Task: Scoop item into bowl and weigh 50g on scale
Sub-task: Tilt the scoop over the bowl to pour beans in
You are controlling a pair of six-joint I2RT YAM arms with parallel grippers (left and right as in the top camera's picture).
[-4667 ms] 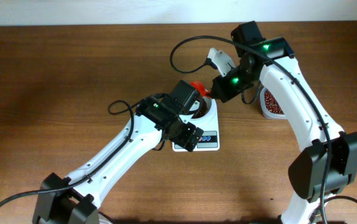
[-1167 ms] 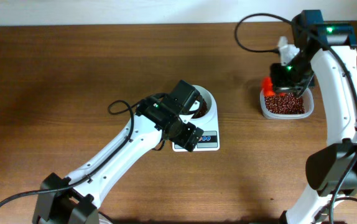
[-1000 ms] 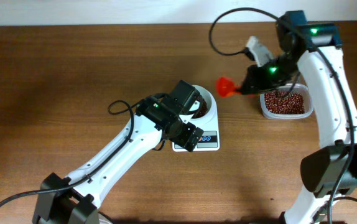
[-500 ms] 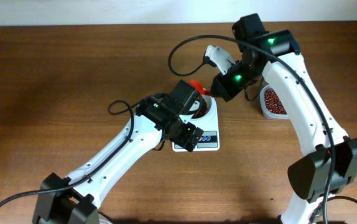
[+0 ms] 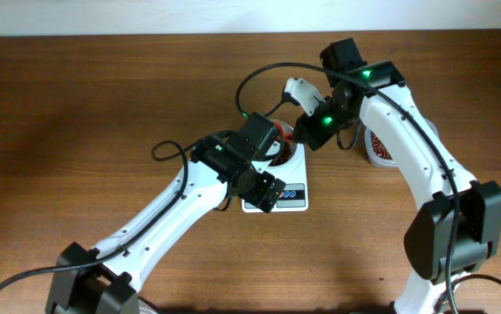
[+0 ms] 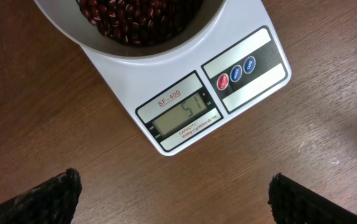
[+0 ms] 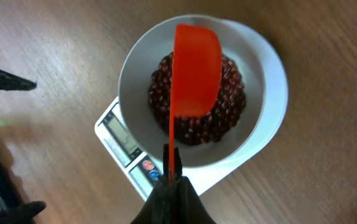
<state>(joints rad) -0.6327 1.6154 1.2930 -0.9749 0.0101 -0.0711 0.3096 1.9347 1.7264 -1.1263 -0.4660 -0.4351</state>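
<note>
The white bowl [image 7: 133, 74] sits on the white scale [image 7: 267, 143] and holds a heap of dark red-brown beans [image 7: 228, 109]. My right gripper [image 7: 173, 185] is shut on the handle of the orange-red scoop [image 7: 194, 68], which hangs over the bowl; no beans show on it. In the left wrist view the scale [image 6: 244, 93] has a display reading about 51, and the bowl [image 6: 66, 28] with beans [image 6: 135, 18] is at the top. My left gripper [image 6: 181, 205] is open and empty above the table, just in front of the scale. Overhead, the bowl [image 5: 296, 150] and scale [image 5: 292, 196] are partly hidden by both arms.
A clear plastic tub [image 5: 378, 148] with more beans stands right of the scale, partly hidden by the right arm. The left arm's cable [image 5: 168, 150] loops over the table left of the scale. Bare wooden table lies all around.
My right arm carried the scoop from the bean tub leftwards to above the bowl, then sank slightly towards it. The left arm has not moved.
</note>
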